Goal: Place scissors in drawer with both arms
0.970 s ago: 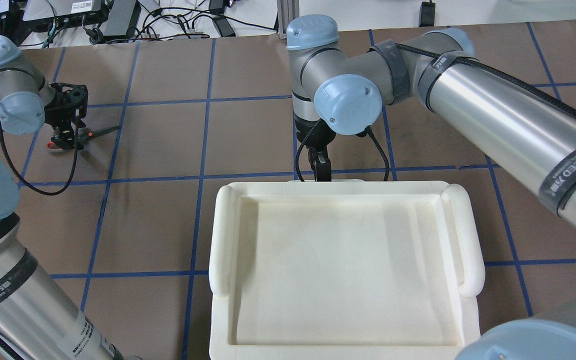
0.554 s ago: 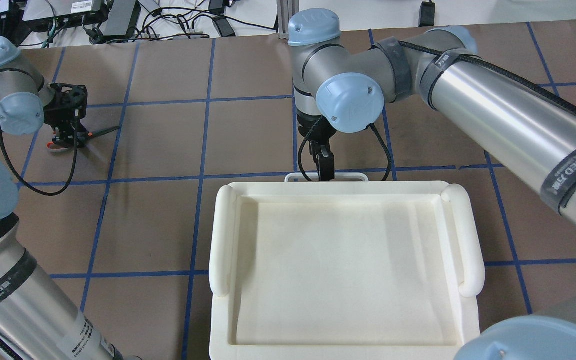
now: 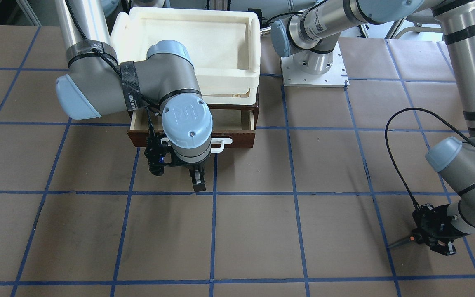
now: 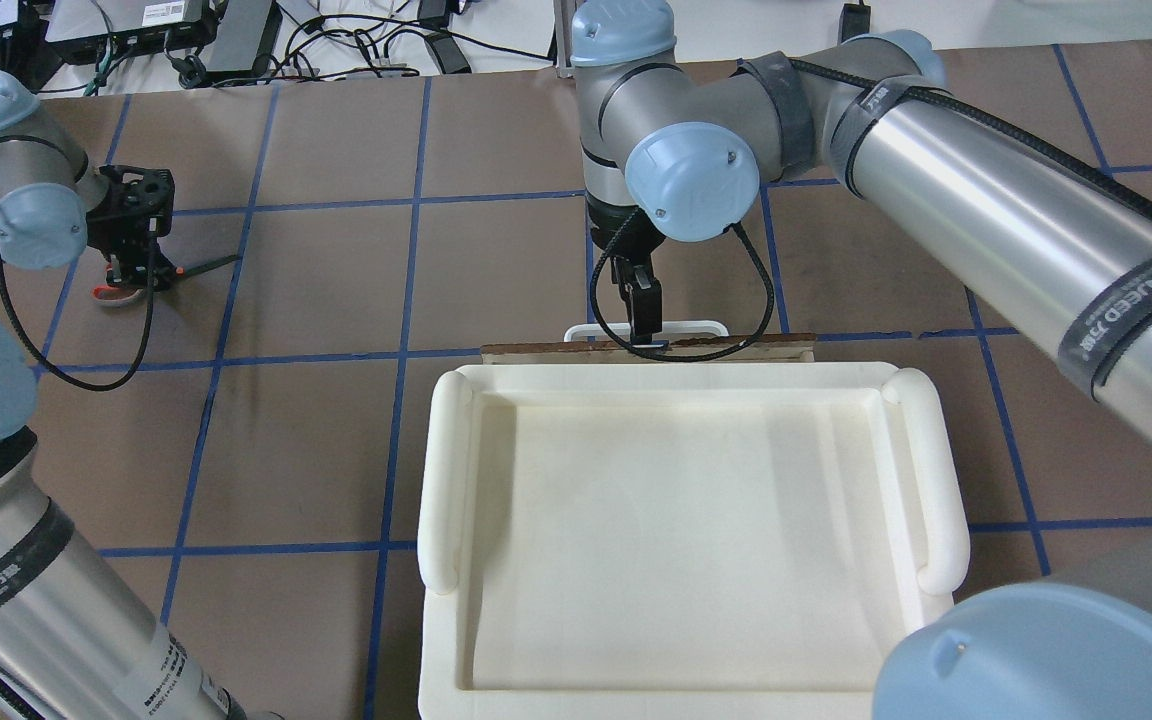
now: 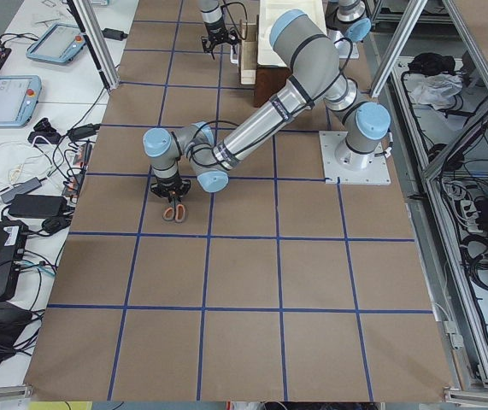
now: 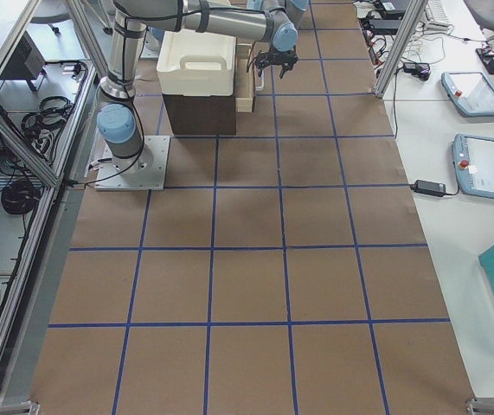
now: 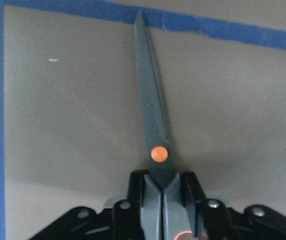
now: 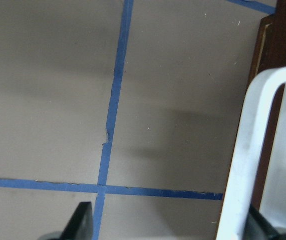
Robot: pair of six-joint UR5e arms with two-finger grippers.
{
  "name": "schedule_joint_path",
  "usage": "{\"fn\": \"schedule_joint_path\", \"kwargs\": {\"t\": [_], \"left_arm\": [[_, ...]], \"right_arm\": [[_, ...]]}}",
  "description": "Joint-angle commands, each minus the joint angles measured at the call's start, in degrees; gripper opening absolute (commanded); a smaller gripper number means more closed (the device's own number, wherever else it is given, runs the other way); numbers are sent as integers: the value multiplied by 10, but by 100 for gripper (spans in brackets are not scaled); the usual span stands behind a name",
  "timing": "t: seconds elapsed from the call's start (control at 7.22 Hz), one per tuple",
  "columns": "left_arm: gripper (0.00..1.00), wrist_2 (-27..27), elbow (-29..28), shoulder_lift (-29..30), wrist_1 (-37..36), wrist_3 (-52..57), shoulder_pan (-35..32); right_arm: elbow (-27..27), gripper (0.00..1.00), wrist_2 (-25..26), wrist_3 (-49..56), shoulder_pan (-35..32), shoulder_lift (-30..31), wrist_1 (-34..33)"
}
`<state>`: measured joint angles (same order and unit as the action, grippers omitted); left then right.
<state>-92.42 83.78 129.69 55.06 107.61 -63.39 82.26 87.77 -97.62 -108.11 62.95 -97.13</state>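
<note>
L jaws clamped on scissors (image 7: 153, 125) handles; R jaws wide, straddling drawer handle (image 8: 245, 150).

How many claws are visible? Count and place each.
2. The left claw is shut on the scissors at the robot's far left; the right claw is at the drawer handle.

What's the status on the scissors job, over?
Left claw shut on scissors, far from drawer. Right claw open around drawer handle; drawer partly out. Foam tray sits above drawer's rear.
</note>
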Motion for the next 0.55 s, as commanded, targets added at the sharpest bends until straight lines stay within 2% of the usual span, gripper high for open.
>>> {"fn": "schedule_joint_path", "kwargs": {"t": [0.0, 0.14, 0.42], "left_arm": [[27, 7, 0, -2, 2, 1, 0], [27, 7, 0, -8, 3, 0, 0], [19, 8, -3, -36, 39, -6, -8]], "right_arm": [[-7, 100, 0, 3, 1, -6, -1], [-16, 100, 0, 4, 1, -12, 0], [-30, 100, 0, 14, 1, -21, 0]]}}
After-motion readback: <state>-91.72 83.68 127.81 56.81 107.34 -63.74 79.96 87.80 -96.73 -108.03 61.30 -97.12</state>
